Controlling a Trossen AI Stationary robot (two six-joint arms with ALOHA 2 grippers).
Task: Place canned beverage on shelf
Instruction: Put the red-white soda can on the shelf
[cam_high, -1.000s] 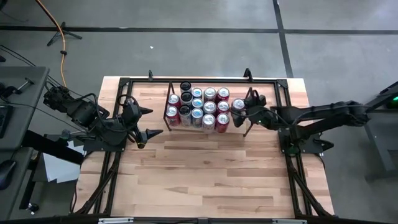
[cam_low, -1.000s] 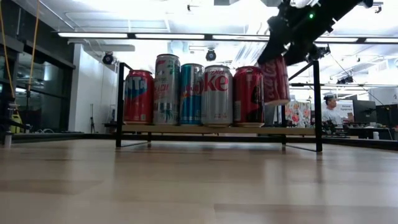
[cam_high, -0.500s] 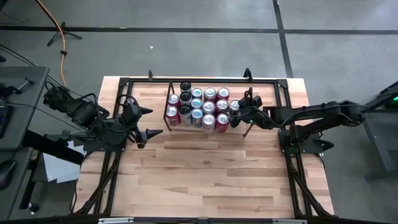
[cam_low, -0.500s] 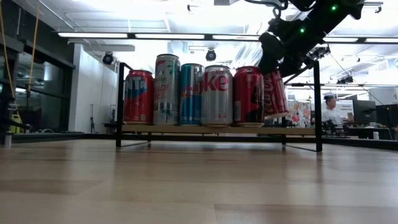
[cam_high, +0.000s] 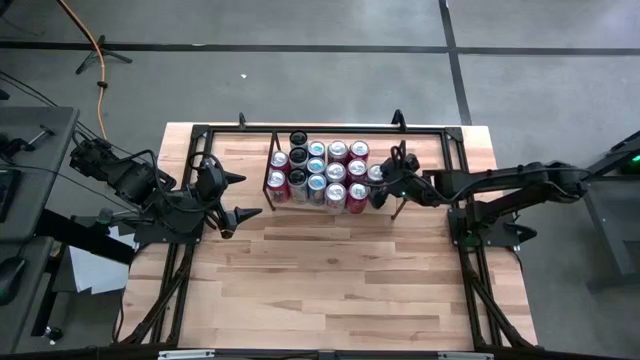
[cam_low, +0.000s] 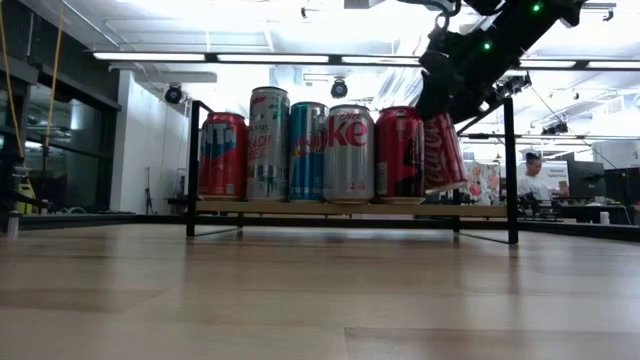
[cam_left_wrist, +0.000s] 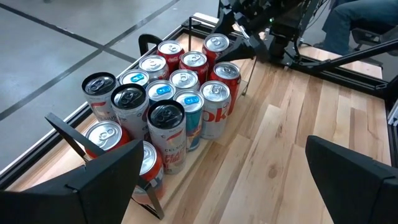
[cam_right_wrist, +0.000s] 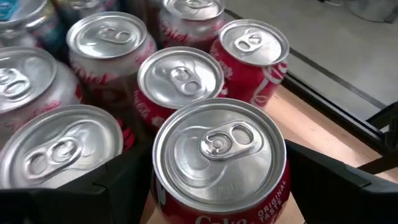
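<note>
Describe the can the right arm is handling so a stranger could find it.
Find the black wire shelf packed with cans at the table's far side. At its right end, the red Coke can sits between the right hand's fingers; unlike its upright neighbours, it is tilted.

a red coke can (cam_right_wrist: 219, 163) stands between the right gripper (cam_right_wrist: 217, 180)'s two dark fingers (cam_right_wrist: 115, 186), its silver lid and pull tab facing up. just beyond it stand more cans, packed close: a silver-topped can (cam_right_wrist: 180, 78), another red can (cam_right_wrist: 254, 46) and silver diet cans (cam_right_wrist: 111, 38).
</note>
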